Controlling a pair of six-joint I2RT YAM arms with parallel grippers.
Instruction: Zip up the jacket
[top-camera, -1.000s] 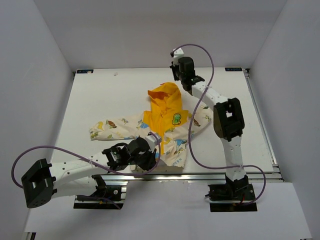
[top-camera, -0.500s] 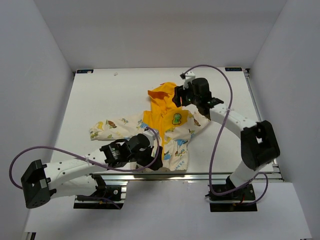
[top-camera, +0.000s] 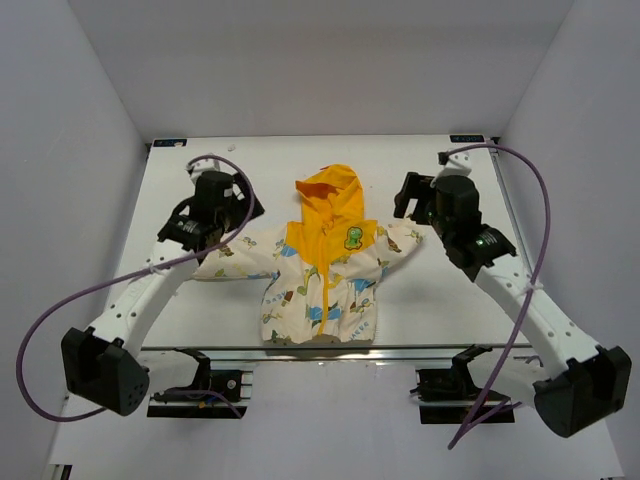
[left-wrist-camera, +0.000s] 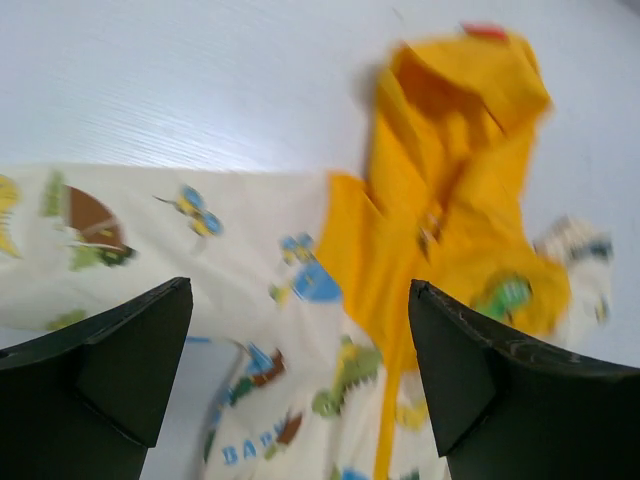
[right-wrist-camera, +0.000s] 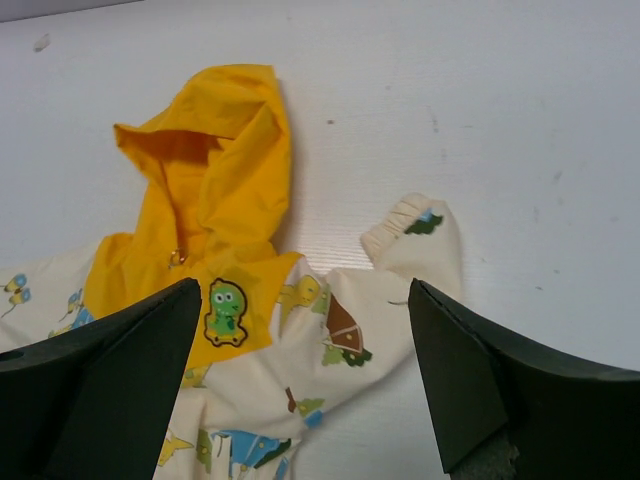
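Jacket (top-camera: 322, 285) lying flat on the table (top-camera: 450, 300), hood at the far end, sleeves spread, left gripper (top-camera: 236, 198) and right gripper (top-camera: 408, 196) near a sleeve each.

From above, everything is bright and evenly lit. The white walls (top-camera: 90, 120) and table (top-camera: 420, 300) throw back a soft, diffuse light, and my arms cast only faint grey shadows under them. A pale sheen runs along the metal rail (top-camera: 430, 349) near the lower edge of that frame. My left wrist view is smeared: the jacket (left-wrist-camera: 300, 300) blurs, worst at the hood (left-wrist-camera: 450, 110) in the upper right, and my left fingers (left-wrist-camera: 100, 370) are dark shapes in the lower corners. My right wrist view is crisp, with a soft shadow just right of the hood, and my right fingers (right-wrist-camera: 110, 370) are nearly black.
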